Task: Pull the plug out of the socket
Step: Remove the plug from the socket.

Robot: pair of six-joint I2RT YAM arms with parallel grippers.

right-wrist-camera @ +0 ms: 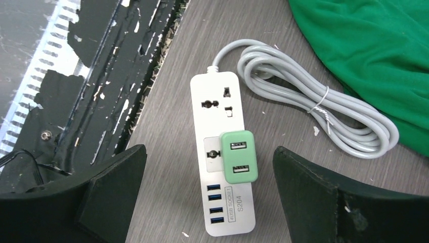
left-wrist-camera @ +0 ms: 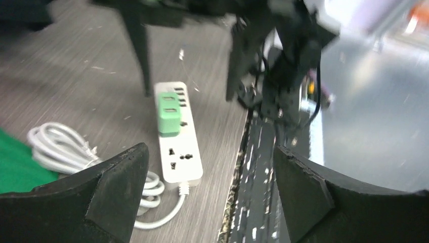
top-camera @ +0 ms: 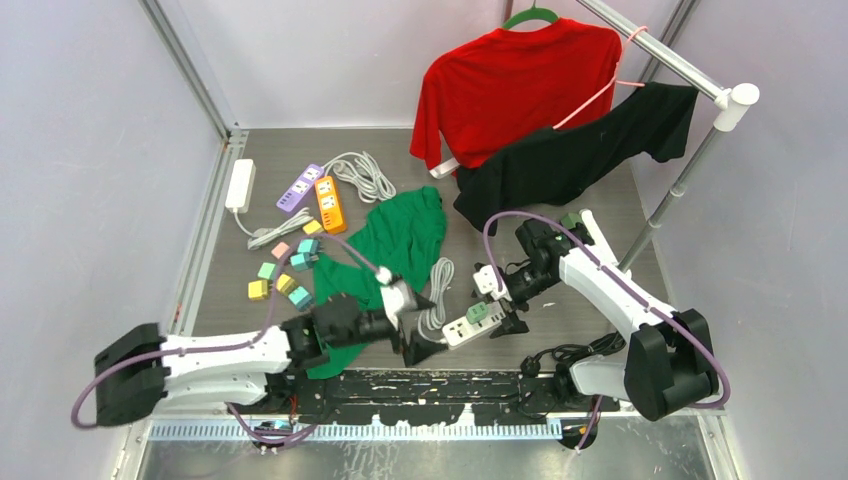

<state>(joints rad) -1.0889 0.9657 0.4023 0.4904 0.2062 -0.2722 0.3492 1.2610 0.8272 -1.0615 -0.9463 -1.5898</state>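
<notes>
A white power strip [top-camera: 460,331] [left-wrist-camera: 178,147] [right-wrist-camera: 222,152] lies near the table's front edge. A mint-green plug [top-camera: 477,313] [left-wrist-camera: 169,114] [right-wrist-camera: 239,156] sits in one of its sockets. My right gripper [top-camera: 503,308] [right-wrist-camera: 210,172] hovers open above the strip's USB end, one finger on each side of strip and plug, touching neither. My left gripper [top-camera: 432,325] [left-wrist-camera: 210,167] is open just off the strip's cable end, nothing between its fingers. The strip's grey cable [right-wrist-camera: 313,116] lies coiled beside it.
A green shirt [top-camera: 400,240] [right-wrist-camera: 374,55] lies left of the strip. Purple [top-camera: 299,188] and orange [top-camera: 330,203] power strips and several small coloured plugs [top-camera: 285,272] sit at the left. Red [top-camera: 510,80] and black [top-camera: 580,150] shirts hang on a rack at the back right.
</notes>
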